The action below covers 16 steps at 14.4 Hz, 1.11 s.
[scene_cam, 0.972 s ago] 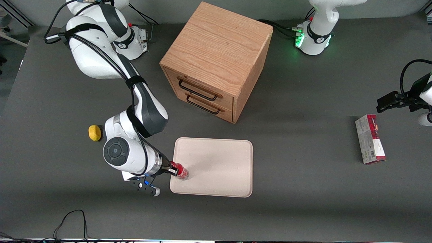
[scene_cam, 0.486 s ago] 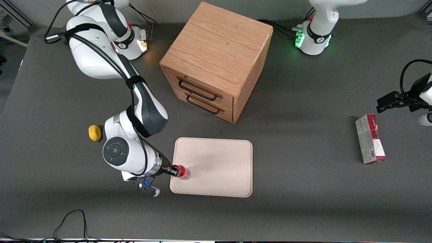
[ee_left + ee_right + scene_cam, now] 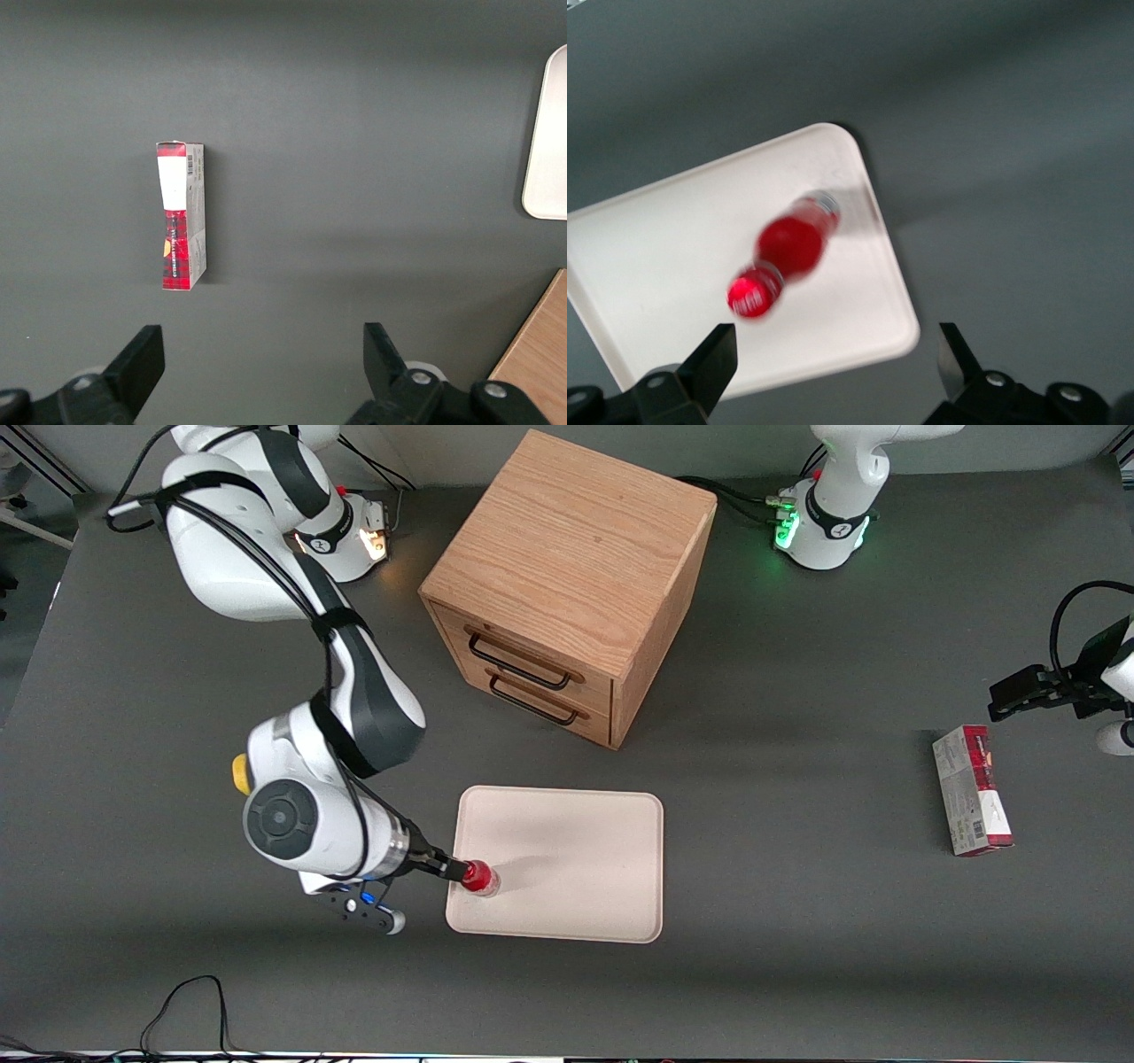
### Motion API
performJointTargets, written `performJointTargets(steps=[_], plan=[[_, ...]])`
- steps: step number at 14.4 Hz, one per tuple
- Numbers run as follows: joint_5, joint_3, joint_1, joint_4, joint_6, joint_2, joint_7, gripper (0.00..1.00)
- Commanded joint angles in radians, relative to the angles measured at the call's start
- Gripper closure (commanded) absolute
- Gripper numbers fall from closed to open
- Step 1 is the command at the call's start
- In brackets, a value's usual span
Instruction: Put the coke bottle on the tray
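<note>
The coke bottle (image 3: 479, 879), with red cap and red label, stands on the cream-pink tray (image 3: 576, 868) in the tray's corner nearest the working arm and the front camera. My right gripper (image 3: 450, 866) is open and hangs just above and beside the bottle, toward the working arm's end, holding nothing. In the right wrist view the bottle (image 3: 790, 252) stands free on the tray (image 3: 664, 266), clear of the gripper (image 3: 833, 363), whose two dark fingers (image 3: 713, 359) are spread wide.
A wooden drawer cabinet (image 3: 567, 584) stands farther from the front camera than the tray. A yellow lump (image 3: 238, 773) is partly hidden by the arm. A red-and-grey carton (image 3: 972, 802) lies toward the parked arm's end and also shows in the left wrist view (image 3: 182, 217).
The gripper was shut on the bottle; it has let go and drawn back and up from it. The bottle now stands by itself on the tray.
</note>
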Motion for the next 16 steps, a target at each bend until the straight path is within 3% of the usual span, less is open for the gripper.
performJointTargets(steps=[1,8,12,16], plan=[[-0.004,-0.002,-0.046,-0.085,-0.186,-0.158,-0.148,0.00],[0.003,-0.024,-0.234,-0.679,-0.206,-0.719,-0.608,0.00],[0.002,-0.083,-0.231,-0.845,-0.188,-0.902,-0.713,0.00],[-0.009,-0.091,-0.216,-0.879,-0.189,-0.948,-0.785,0.00]])
